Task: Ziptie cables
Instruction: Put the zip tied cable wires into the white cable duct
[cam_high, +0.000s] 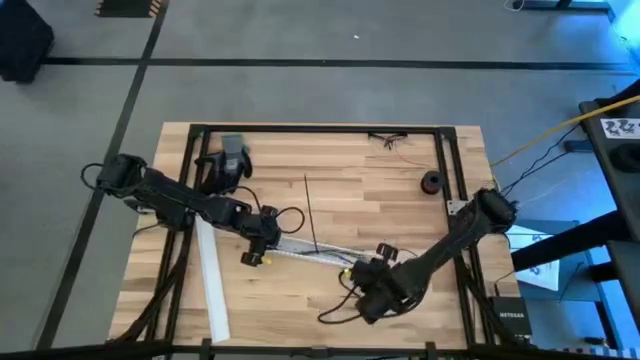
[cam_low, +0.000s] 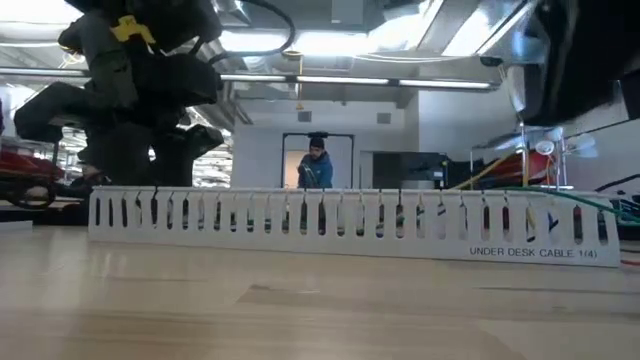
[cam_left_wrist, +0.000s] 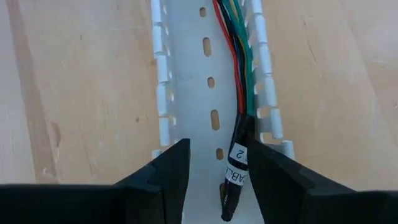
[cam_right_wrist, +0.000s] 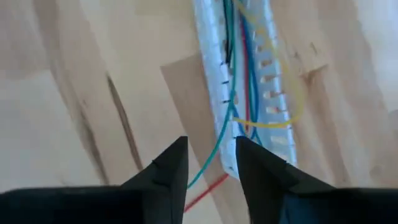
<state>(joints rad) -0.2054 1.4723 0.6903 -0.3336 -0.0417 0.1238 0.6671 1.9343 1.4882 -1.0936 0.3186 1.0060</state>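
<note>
A white slotted channel (cam_high: 310, 254) lies across the table's middle between my two grippers. The cables (cam_left_wrist: 240, 68), red, green and yellow wires, run along inside it (cam_right_wrist: 239, 56). Their black sleeved end with a white label (cam_left_wrist: 236, 163) lies at the channel's left end. My left gripper (cam_left_wrist: 214, 180) (cam_high: 254, 245) is open and stands astride that end. At the channel's right end (cam_right_wrist: 229, 163) my right gripper (cam_right_wrist: 211, 174) (cam_high: 364, 280) is open; a green wire and a red wire trail out below it. The ziptie (cam_high: 311, 212), a thin straight black strip, lies on the wood beyond the channel. My left gripper has the cables' black sleeved end (cam_left_wrist: 241, 142) close beside one finger (cam_left_wrist: 273, 177); I cannot tell whether they touch. My right gripper's fingers (cam_right_wrist: 166, 177) stand one beside the channel's end and one over it, and whether they touch it cannot be told.
A second white strip (cam_high: 212, 290) lies at the near left. A black roll (cam_high: 431, 182) sits at the far right, a small tangle of thin wires (cam_high: 390, 140) at the far edge, and a grey object (cam_high: 233, 158) at the far left. A person (cam_low: 316, 165) stands far behind.
</note>
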